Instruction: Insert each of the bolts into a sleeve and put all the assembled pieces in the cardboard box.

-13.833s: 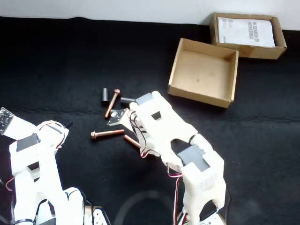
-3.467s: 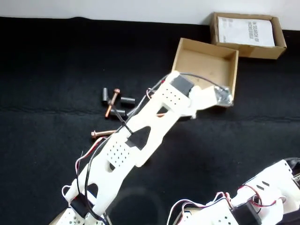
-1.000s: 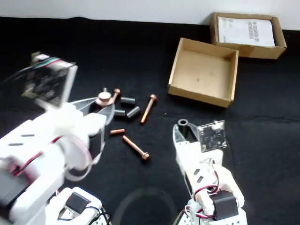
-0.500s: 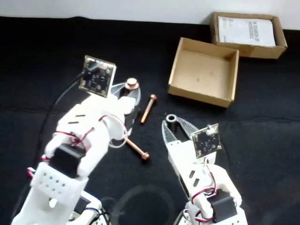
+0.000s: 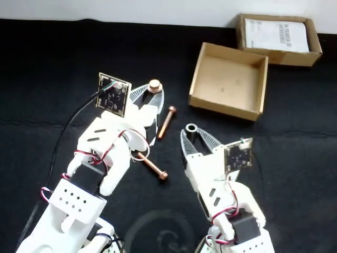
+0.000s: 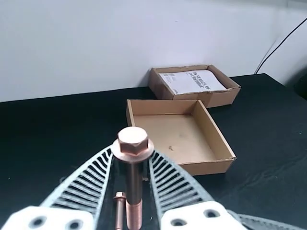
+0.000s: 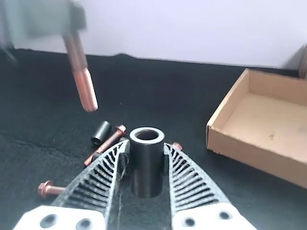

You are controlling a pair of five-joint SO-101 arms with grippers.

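One far box (image 5: 295, 58) holds paper (image 5: 276, 35); left tool (image 6: 132, 154) clamps bolt (image 6: 135, 141), right tool (image 7: 146, 145) sleeve (image 7: 146, 167).

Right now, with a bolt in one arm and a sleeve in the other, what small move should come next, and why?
Probably carry the bolt sideways until it hangs above the sleeve. The left jaws hold it upright, thread down; the right jaws hold the sleeve hole up, and the two are apart.

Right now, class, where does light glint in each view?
High view: the held bolt glints at its head, over matte black cloth. Left wrist view: that head shines coppery. Right wrist view: the sleeve catches pale light on its rim.
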